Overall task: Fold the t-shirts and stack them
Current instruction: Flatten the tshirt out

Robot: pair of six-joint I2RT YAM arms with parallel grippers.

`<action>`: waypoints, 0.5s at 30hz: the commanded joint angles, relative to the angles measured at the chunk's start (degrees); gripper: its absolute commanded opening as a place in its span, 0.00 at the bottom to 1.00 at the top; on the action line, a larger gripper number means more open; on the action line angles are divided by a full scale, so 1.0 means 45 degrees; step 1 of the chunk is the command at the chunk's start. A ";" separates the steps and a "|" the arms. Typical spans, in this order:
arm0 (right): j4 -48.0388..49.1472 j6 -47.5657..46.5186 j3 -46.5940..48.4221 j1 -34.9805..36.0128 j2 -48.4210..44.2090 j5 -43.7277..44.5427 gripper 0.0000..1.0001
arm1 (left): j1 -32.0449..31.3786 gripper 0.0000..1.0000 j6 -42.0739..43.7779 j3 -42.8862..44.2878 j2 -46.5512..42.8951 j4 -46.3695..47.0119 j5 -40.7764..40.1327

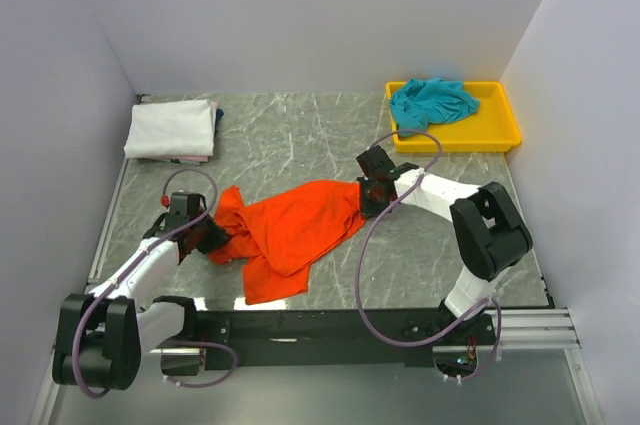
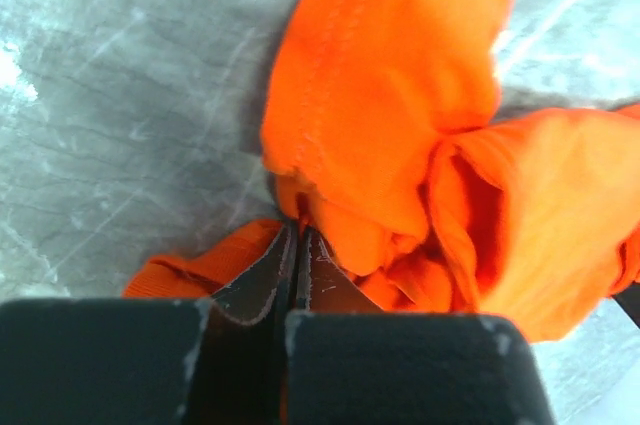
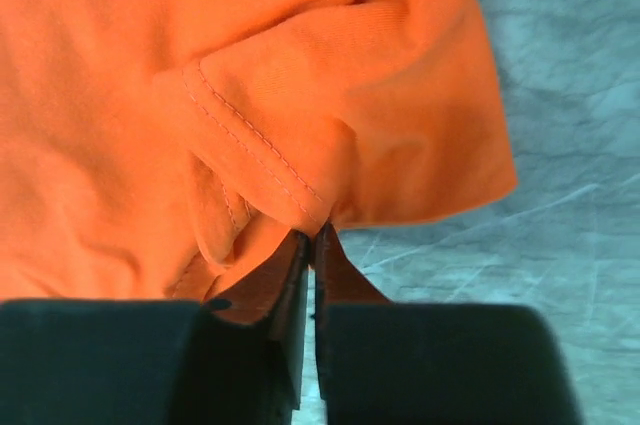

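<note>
Cloth marks each stage of the job. Far to the left of the orange-red t-shirt (image 1: 295,230), the white t-shirt (image 1: 172,128) lies folded, seemingly the start of the stack. The left gripper (image 2: 300,230) has its fingers closed tight on a bunched fold at the orange-red t-shirt's left edge. The shirt itself lies crumpled between the two grippers. At its right edge the right gripper (image 3: 312,235) pinches a stitched hem, likely so that both arms can stretch the cloth flat for folding. Far to the right of it, the teal t-shirt (image 1: 432,102) waits bunched in the yellow tray (image 1: 505,130).
</note>
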 commanded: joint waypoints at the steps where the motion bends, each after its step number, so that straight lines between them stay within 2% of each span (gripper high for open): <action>1: -0.0505 0.0106 0.0831 -0.0358 -0.0637 0.0378 0.00 | -0.0028 0.00 0.0210 0.0663 -0.0822 0.0431 0.0155; 7: -0.1460 0.0439 0.1415 -0.1178 -0.3097 0.0417 0.00 | -0.0028 0.00 0.0346 0.3240 -0.1370 -0.0155 -0.0801; 15: -0.3084 -0.0381 0.3155 -0.1316 -0.6008 0.1198 0.00 | -0.0028 0.00 0.0698 0.6736 -0.2171 -0.0780 -0.2579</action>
